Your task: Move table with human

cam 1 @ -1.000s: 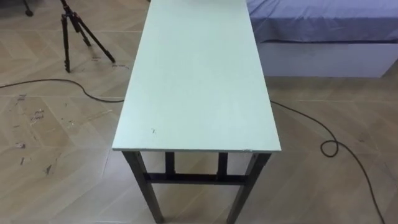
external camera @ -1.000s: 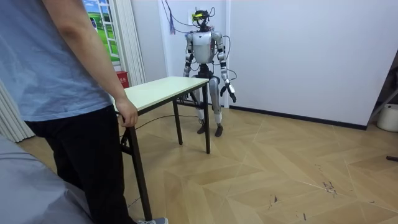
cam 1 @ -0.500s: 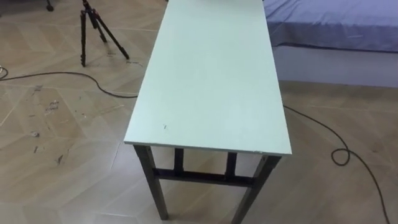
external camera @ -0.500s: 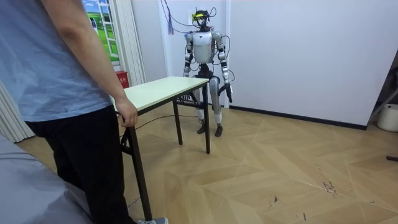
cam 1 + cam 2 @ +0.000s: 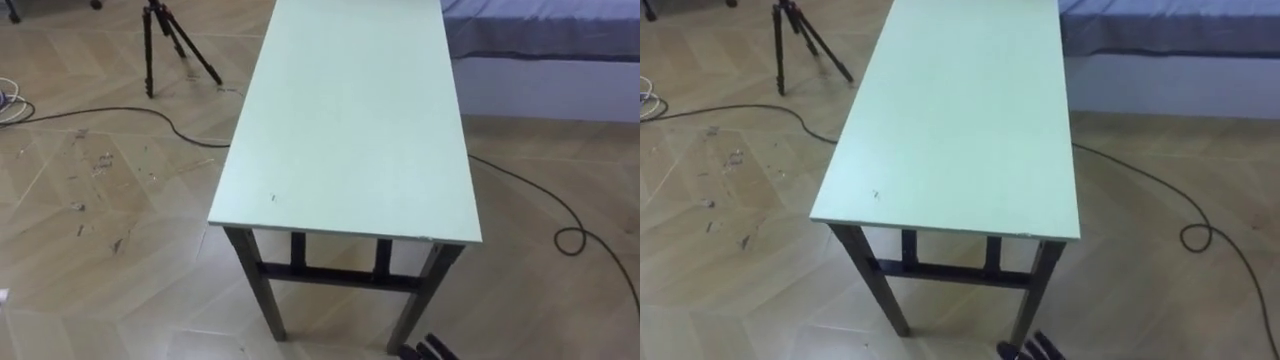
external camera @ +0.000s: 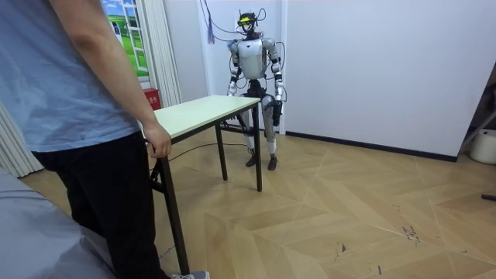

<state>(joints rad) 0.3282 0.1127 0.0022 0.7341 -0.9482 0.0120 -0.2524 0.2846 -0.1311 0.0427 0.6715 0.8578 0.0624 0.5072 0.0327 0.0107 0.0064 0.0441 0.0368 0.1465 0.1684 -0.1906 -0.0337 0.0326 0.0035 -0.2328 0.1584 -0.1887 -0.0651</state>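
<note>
1. Table (image 5: pixel 350 120) stands just ahead of the right hand (image 5: pixel 432 348), apart from it; that hand's grip cannot be told.
2. Left hand (image 6: pixel 276 109) hangs beside the table's near end, grip unclear.
3. Person's hand (image 6: pixel 159 143) holds the far end.

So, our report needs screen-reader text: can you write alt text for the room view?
A person's hand holds the near end of a long pale-green table; the humanoid robot stands at the far end, facing the table, arms down.
</note>
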